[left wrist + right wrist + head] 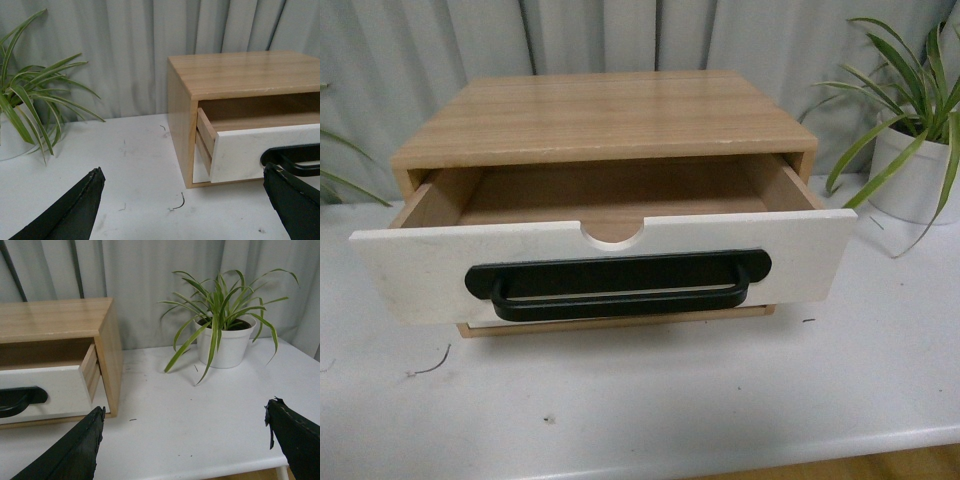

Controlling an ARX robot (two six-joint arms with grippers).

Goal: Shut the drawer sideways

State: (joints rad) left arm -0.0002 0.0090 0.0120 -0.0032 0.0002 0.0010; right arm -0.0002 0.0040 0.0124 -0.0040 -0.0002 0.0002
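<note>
The drawer [410,270] has a wide white front, a long black bar handle [617,285] and a semicircular notch in its top edge. It stands pulled out of a light wooden cabinet [600,115] and looks empty inside. Neither gripper shows in the front view. My left gripper [185,205] is open and empty, low over the table off the cabinet's left corner; the drawer [240,152] shows ahead of it. My right gripper [185,440] is open and empty, off the cabinet's right side, with the drawer [50,390] beside it.
A white table [650,400] bears the cabinet. A potted plant in a white pot [910,170] stands at the right, also in the right wrist view [222,342]. Another plant [30,100] stands at the left. A grey curtain hangs behind. A plain white front [200,172] sits under the drawer.
</note>
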